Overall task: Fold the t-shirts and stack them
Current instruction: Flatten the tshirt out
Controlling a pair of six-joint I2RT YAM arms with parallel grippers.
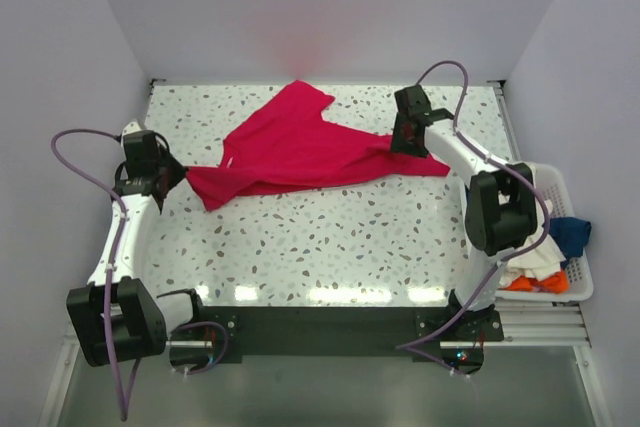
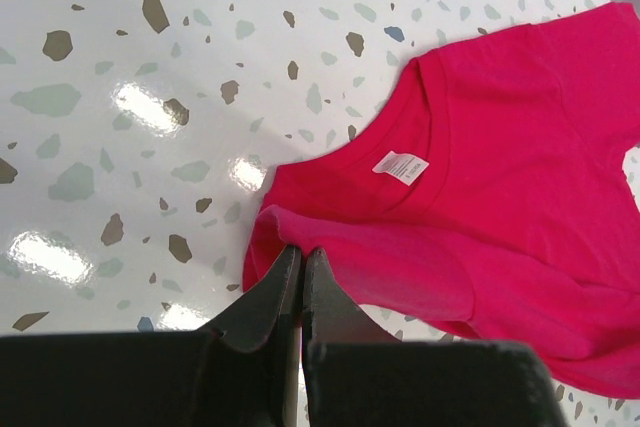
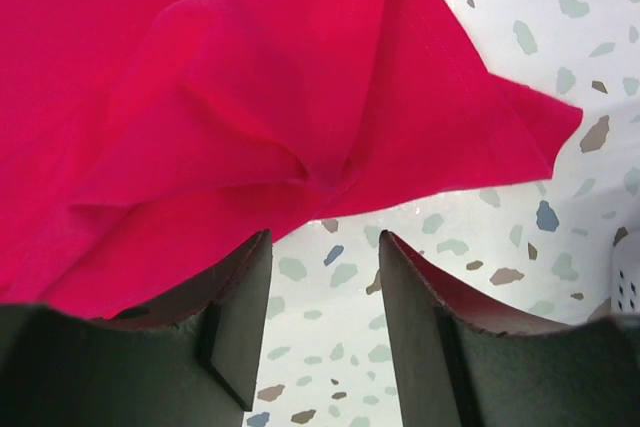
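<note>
Crimson t-shirt (image 1: 300,147) lies stretched left to right across the far half of the tabletop (image 1: 330,247). The left gripper (image 2: 302,257) is clamped on its left end. The right gripper (image 3: 325,247), jaws apart, hovers at the right end, holding nothing.

The terrazzo table (image 1: 330,242) bears one crimson t-shirt (image 1: 300,147).
</note>
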